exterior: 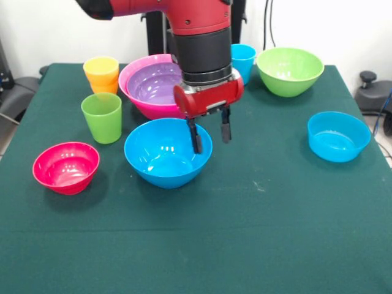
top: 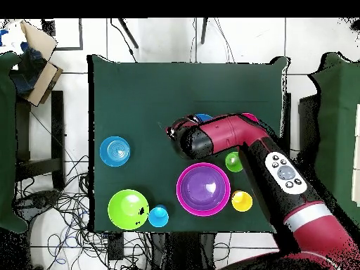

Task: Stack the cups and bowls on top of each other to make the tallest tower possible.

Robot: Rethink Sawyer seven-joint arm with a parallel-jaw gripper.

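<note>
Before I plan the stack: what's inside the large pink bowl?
The purple bowl sits nested in the pink bowl. The arm covers their right side in the front view; overhead, the purple bowl looks empty.

Purple bowl [exterior: 154, 82] nested in pink bowl [exterior: 136, 92] — yellow cup [exterior: 101, 68] in orange cup [exterior: 106, 87].

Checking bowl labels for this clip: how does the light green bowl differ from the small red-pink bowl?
The light green bowl is larger and wider than the red-pink bowl. In the front view, the green one sits at the back right by the blue cup; the red-pink one sits alone at the front left. Both are upright, empty, glossy and unstacked.
</note>
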